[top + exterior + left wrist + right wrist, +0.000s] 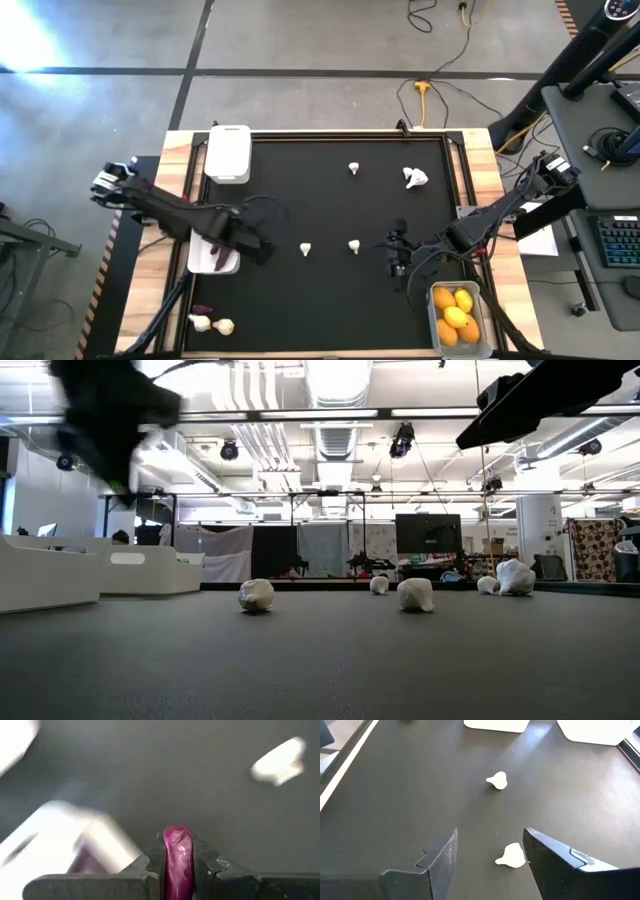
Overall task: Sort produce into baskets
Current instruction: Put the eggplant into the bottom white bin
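Glossy purple eggplant (pixel 177 857), long and rounded, clamped in left tool (pixel 178 865) just right of the left white basket (pixel 200 260), which holds more purple pieces. Far white basket (pixel 229 152): contents unseen. Grey basket (pixel 436 325) near right holds yellow-orange fruits (pixel 455 315). Right tool (pixel 490 852) apart over white garlic (pixel 511 856) on black surface (pixel 330 210).

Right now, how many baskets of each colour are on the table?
White baskets: 2
Grey basket: 1
Total: 3
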### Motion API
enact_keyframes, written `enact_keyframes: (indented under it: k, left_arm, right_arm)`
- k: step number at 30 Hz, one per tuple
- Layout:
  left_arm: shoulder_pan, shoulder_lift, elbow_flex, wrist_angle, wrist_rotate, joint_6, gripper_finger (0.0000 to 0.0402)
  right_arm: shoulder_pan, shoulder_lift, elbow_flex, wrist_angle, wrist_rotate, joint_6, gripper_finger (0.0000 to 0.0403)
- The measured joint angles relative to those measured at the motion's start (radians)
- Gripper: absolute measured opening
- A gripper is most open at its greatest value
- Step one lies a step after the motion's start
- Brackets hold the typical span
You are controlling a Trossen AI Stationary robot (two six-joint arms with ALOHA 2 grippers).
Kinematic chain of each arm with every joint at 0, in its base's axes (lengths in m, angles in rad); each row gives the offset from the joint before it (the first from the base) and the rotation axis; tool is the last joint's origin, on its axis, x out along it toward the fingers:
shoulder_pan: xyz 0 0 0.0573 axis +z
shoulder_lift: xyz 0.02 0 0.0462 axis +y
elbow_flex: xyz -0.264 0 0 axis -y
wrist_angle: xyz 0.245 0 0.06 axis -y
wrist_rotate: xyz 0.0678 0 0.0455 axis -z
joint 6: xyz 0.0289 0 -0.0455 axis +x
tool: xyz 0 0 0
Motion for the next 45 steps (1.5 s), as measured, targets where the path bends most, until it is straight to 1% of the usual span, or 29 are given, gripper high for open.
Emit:
enact_keyframes:
  k: [2, 4, 6, 9, 14, 19, 21, 24, 31, 34, 38, 41, 45]
  left_arm:
    - [-0.02, -0.028, 0.0, -0.149, 0.092, -0.144, 0.0036]
    - [-0.028, -0.05, -0.001, -0.261, 0.165, -0.227, 0.0036]
    - [-0.029, -0.063, -0.008, -0.319, 0.18, -0.271, 0.0036]
    - [-0.02, -0.073, -0.037, -0.338, 0.182, -0.299, 0.0036]
    - [0.012, -0.042, -0.124, -0.32, 0.155, -0.349, 0.0036]
    - [0.029, 0.012, -0.227, -0.221, 0.15, -0.354, 0.0038]
    - [0.033, 0.037, -0.258, -0.204, 0.149, -0.37, 0.0047]
    - [0.035, 0.076, -0.279, -0.202, 0.137, -0.382, 0.0071]
    - [0.034, 0.15, -0.273, -0.168, 0.131, -0.375, 0.0148]
    - [0.034, 0.171, -0.269, -0.115, 0.095, -0.354, 0.0172]
    - [0.034, 0.19, -0.234, -0.033, 0.014, -0.329, 0.0187]
    - [0.034, 0.199, -0.186, -0.034, -0.026, -0.305, 0.0189]
    - [0.036, 0.207, -0.134, -0.048, -0.052, -0.271, 0.0189]
  right_arm:
    - [0.0, 0.0, 0.0, 0.0, 0.0, 0.009, 0.0219]
    - [0.0, 0.0, 0.0, 0.0, 0.0, 0.014, 0.0219]
    - [0.0, 0.0, 0.0, 0.0, 0.0, 0.014, 0.0219]
    - [0.0, 0.0, 0.0, 0.0, 0.0, 0.014, 0.0219]
    - [0.0, 0.0, 0.0, 0.0, 0.0, 0.014, 0.0219]
    - [0.0, 0.0, 0.0, -0.001, 0.0, 0.014, 0.0219]
    - [0.0, 0.0, 0.0, -0.001, 0.0, 0.014, 0.0219]
    - [0.0, 0.0, 0.0, 0.0, 0.001, 0.014, 0.0219]
    - [0.0, 0.0, 0.0, 0.0, 0.005, 0.015, 0.0219]
    - [0.0, 0.0, 0.0, 0.0, 0.005, 0.015, 0.0219]
    - [0.0, 0.0, 0.0, 0.0, 0.006, 0.016, 0.0219]
    - [0.0, 0.0, 0.0, -0.001, 0.006, 0.016, 0.0219]
    - [0.0, 0.0, 0.0, 0.0, 0.006, 0.017, 0.0219]
